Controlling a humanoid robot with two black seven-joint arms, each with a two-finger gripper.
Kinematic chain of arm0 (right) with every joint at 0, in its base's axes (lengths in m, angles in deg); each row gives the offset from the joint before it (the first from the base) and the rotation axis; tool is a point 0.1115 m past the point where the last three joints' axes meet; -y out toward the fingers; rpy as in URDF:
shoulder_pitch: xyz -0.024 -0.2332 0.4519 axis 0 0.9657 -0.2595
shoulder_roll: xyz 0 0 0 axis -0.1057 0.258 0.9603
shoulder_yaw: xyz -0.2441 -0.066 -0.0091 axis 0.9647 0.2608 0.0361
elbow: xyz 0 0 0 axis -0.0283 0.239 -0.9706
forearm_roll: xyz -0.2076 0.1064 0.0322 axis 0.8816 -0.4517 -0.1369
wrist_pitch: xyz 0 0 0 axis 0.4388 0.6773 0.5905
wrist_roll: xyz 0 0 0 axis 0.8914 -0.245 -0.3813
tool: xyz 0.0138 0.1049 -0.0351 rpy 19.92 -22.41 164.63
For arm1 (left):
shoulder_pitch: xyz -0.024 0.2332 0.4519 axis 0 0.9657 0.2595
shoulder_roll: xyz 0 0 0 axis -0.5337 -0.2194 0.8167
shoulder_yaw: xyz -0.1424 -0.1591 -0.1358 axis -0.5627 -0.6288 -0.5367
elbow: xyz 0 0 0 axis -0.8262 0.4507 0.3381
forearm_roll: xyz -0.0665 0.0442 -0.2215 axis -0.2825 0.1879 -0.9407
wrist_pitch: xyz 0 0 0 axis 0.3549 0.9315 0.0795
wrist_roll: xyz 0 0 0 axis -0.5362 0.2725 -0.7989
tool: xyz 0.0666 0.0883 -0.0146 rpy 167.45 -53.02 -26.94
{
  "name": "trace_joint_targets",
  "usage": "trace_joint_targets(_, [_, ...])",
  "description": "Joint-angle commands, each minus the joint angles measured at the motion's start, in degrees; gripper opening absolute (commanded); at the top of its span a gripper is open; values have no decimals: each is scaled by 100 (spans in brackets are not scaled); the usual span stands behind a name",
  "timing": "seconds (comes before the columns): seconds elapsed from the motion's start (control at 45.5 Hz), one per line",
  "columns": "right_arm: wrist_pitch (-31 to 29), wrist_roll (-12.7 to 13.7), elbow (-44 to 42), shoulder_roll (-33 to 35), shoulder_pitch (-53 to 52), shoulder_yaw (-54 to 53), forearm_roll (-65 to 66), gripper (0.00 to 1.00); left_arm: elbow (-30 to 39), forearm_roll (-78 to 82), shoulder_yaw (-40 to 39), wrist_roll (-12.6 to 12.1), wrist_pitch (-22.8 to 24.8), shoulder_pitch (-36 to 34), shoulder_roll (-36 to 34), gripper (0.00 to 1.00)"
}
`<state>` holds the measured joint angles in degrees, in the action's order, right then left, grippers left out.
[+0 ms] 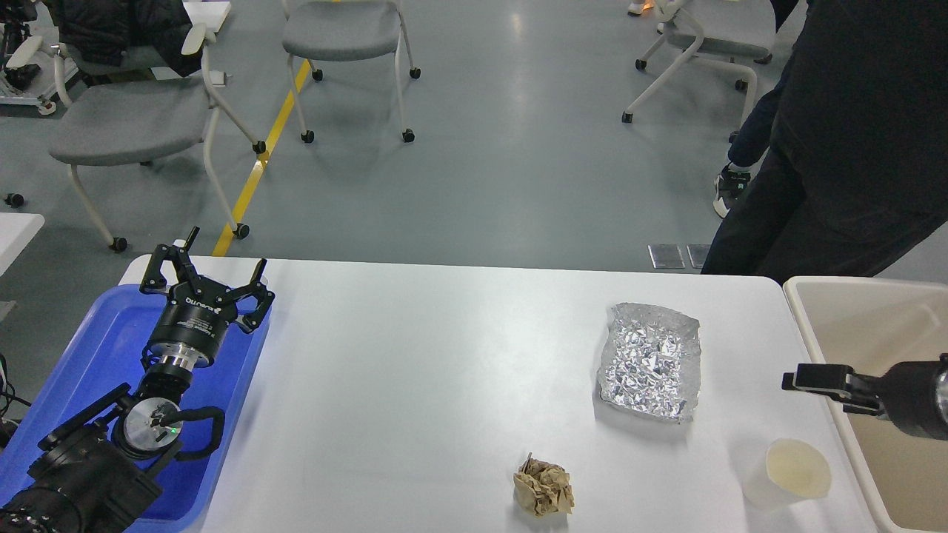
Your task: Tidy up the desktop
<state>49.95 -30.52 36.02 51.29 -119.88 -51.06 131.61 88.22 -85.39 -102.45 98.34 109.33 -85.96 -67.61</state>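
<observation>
The white desktop (444, 355) holds a crumpled sheet of silver foil (650, 360) at the right, a crumpled brown paper ball (544, 485) near the front middle, and a white paper cup (792, 471) at the front right. My left gripper (207, 277) is open and empty above the far right corner of the blue tray (96, 348). My right gripper (803, 383) hovers at the desktop's right edge, right of the foil and apart from it, above the cup. It is seen side-on, so its fingers cannot be told apart.
A beige bin (874, 311) stands against the desktop's right edge, under my right arm. A person in dark clothes (852, 148) stands behind the far right corner. Grey wheeled chairs (126, 118) stand on the floor beyond the desktop.
</observation>
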Motion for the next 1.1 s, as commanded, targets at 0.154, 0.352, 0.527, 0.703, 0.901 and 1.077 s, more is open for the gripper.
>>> trace_joint_targets(0.154, [9,-127,391,323,43,541,987,100,0,0,1,-1,0,0,-2,100])
trace_joint_targets(0.352, [70,-135,321,288,70,699,1417,100,0,0,1,-1,0,0,-2,100])
trace_joint_targets(0.527, [158,-144,119,60,105,787,1427,100,0,0,1,-1,0,0,-2,100])
trace_joint_targets(0.703, [290,-188,-57,-98,114,980,1427,100,0,0,-8,-1,0,0,-1,100])
trace_joint_targets(0.901, [545,-258,-435,-406,140,1209,1392,100,0,0,-8,-1,0,0,-2,100])
trace_joint_targets(1.077, [782,-302,-751,-661,210,1402,1347,100,0,0,1,-1,0,0,-2,100])
